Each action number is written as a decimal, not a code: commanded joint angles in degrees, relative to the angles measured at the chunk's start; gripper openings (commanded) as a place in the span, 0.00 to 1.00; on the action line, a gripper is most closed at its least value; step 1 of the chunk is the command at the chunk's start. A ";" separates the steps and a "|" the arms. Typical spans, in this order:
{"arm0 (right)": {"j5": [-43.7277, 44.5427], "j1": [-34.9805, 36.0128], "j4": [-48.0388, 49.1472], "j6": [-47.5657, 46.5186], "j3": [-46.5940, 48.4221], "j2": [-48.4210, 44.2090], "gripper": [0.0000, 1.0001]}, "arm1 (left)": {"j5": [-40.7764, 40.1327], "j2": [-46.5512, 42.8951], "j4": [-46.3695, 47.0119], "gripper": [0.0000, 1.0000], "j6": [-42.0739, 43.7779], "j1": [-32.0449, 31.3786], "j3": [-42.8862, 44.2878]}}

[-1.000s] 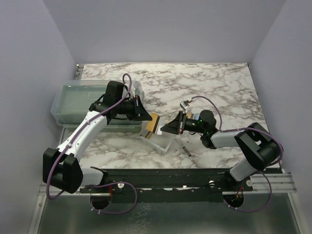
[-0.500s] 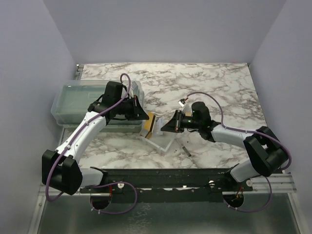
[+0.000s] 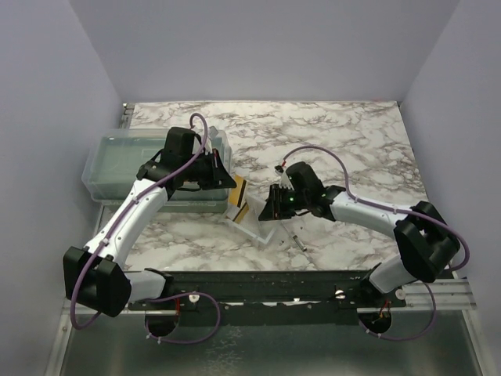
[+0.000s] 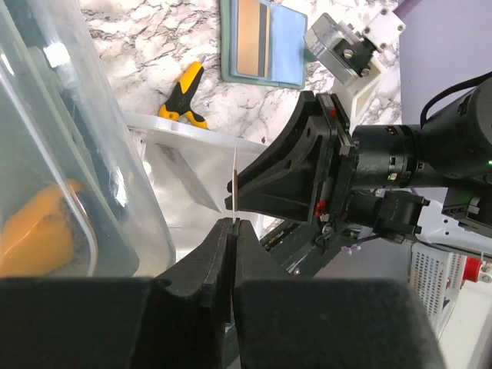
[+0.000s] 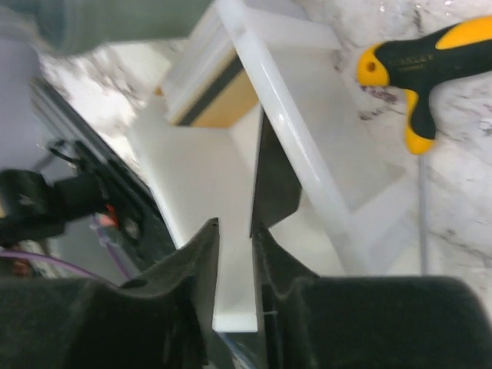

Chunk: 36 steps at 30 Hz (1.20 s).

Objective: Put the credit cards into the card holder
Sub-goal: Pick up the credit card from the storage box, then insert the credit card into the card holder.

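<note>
My left gripper (image 4: 233,223) is shut on a gold credit card (image 3: 239,198), which hangs on edge over the clear tray (image 3: 252,225). That card shows as a thin line (image 4: 232,181) in the left wrist view and as a gold face with a dark stripe (image 5: 219,100) in the top view. My right gripper (image 5: 234,227) reaches into the tray with its jaws a little apart. A black credit card (image 5: 270,177) stands on edge against the tip of its right finger. The card holder (image 4: 261,42) lies open beyond, pale blue inside, with a tan card in it.
An orange-handled black tool (image 5: 427,65) lies on the marble just right of the tray. A large translucent lidded box (image 3: 129,160) stands at the left, close beside my left arm. The table's near edge rail (image 3: 258,282) runs along the front.
My right gripper has moved down into the tray and its jaws have parted from the black card. My left gripper has shifted slightly left with the gold card.
</note>
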 commanded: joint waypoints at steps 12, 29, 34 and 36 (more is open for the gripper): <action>8.50 -18.38 -19.58 -10.00 2.98 -13.75 0.46 | -7.94 9.00 8.33 0.00 -3.53 -13.72 6.10; 5.19 -38.47 -10.22 -14.29 -7.97 -4.89 0.25 | -2.76 44.52 11.06 0.00 -3.07 -21.98 31.78; 3.76 -40.06 -8.76 -15.38 -9.24 -2.90 0.23 | 1.27 51.04 10.93 0.00 -1.04 -21.79 35.44; 3.38 -40.26 -8.34 -15.54 -9.52 -2.17 0.22 | 2.19 53.33 10.35 0.00 -0.93 -21.61 36.92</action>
